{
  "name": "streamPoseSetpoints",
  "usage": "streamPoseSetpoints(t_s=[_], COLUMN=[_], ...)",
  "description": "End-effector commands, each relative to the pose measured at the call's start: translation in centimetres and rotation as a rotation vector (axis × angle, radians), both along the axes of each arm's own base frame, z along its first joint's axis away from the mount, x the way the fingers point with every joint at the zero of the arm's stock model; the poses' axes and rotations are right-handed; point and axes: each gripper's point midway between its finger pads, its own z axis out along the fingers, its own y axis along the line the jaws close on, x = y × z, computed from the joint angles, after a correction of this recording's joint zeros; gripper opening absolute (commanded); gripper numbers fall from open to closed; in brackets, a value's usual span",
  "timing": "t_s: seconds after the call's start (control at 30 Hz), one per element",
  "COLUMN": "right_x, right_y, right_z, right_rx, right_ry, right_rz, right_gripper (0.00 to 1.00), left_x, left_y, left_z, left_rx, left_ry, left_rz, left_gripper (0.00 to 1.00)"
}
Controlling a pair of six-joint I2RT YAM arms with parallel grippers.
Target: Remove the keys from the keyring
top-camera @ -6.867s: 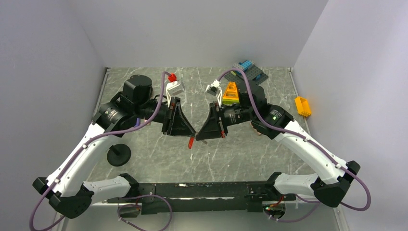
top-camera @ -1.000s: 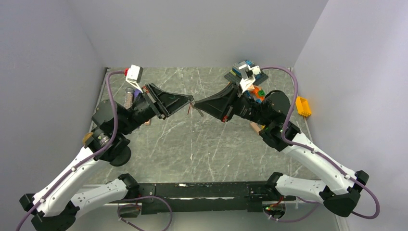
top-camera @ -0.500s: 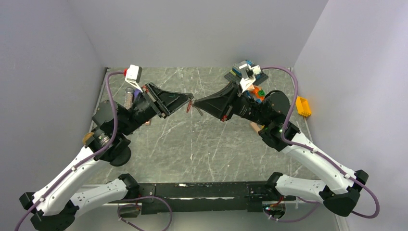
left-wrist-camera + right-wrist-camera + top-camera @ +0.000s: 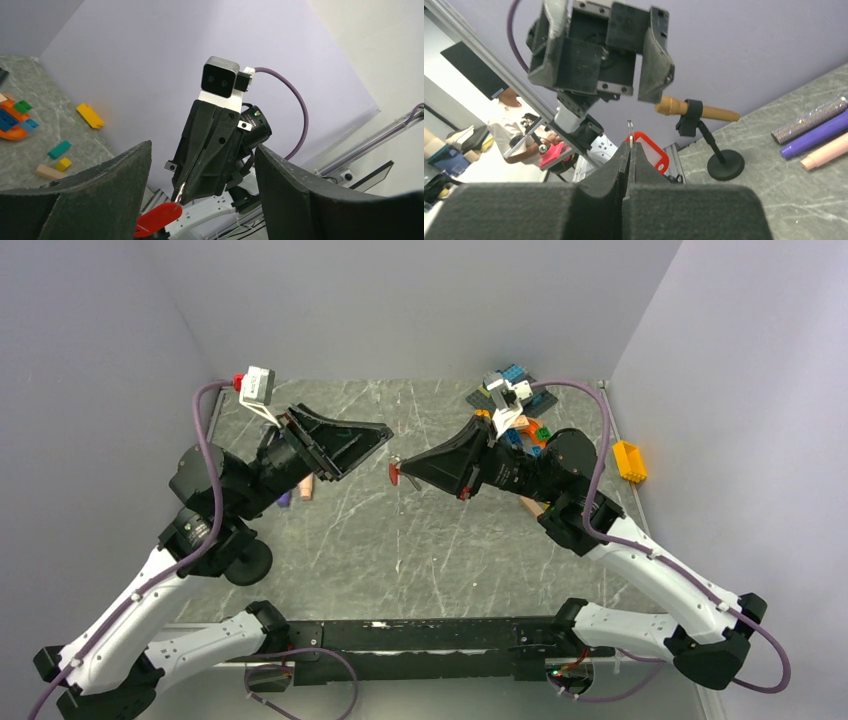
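Pinching the thin ring of the red keyring (image 4: 650,150), the right hand (image 4: 401,466) has its 2 fingers pressed together, high above the counter (image 4: 420,540). The left hand (image 4: 384,430) is spread wide, near the keyring but not touching it.

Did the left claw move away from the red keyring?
Yes. The left gripper has pulled back a little, and the keyring hangs from the right gripper alone.

The keyring (image 4: 159,216), a red tag on a thin ring, hangs pinched in the right hand (image 4: 629,144).
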Motion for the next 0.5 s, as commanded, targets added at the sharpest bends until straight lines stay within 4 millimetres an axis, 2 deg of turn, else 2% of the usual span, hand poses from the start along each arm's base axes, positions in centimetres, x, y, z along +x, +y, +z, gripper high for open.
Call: streamPoseSetpoints(t_s=[0.0,0.33,0.47], right_x=[-1.5,-4.6,-5.8], right_y=[-1.0,-1.4,-1.5], right_z=[1.6,2.4,2.2], right_rx=[-0.013,-0.137,-0.199], right_ry=[-0.053,-0.104,-0.102], right_rz=[0.02,0.179,0.257], right_gripper=[0.0,0.0,0.0], left_x=[-1.5,-4.3,-6.0], left_y=[0.4,1.0,1.8], left_z=[1.4,-1.5,-1.3], left_rx=[0.107,0.41,0.443], left_ry=[-0.132,-0.308,-0.395], left_rz=[-0.014,-0.096,-0.132], left_gripper=[0.79,0.77,0.77])
